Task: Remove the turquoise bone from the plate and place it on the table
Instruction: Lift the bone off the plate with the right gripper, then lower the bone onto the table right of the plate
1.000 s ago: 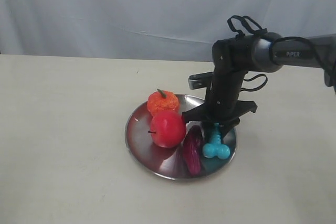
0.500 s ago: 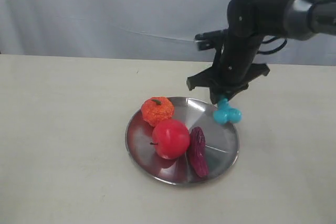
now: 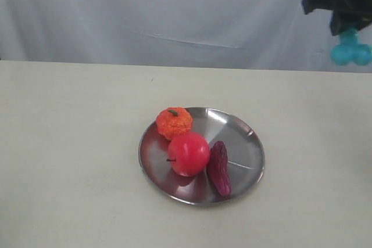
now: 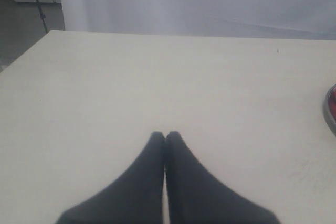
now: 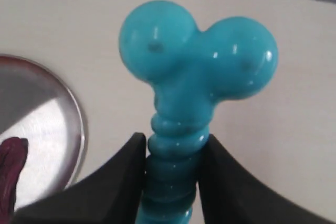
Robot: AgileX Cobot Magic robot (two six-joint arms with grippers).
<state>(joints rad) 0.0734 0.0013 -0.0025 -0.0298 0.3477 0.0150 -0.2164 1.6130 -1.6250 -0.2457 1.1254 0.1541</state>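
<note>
The turquoise bone [image 3: 351,50] hangs high in the air at the upper right of the exterior view, well clear of the steel plate [image 3: 244,143]. My right gripper [image 5: 173,145] is shut on the bone [image 5: 197,61], its black fingers [image 5: 123,171] pinching the ribbed shaft while the knobbed end points away. Below it lie the pale table [image 5: 294,145] and the plate's rim [image 5: 76,124]. My left gripper [image 4: 165,136] is shut with nothing in it, low over the table [image 4: 157,77] to the left of the plate.
On the plate rest a red apple [image 3: 188,154], a small orange pumpkin [image 3: 174,122] and a dark purple oblong item [image 3: 219,168]. A white cloth backdrop [image 3: 174,10] hangs behind the table. Bare tabletop [image 3: 314,143] lies right of the plate.
My right gripper has lifted the bone off the plate and carried it up and to the right, almost out of the exterior view. The fruit shifted slightly early on.
</note>
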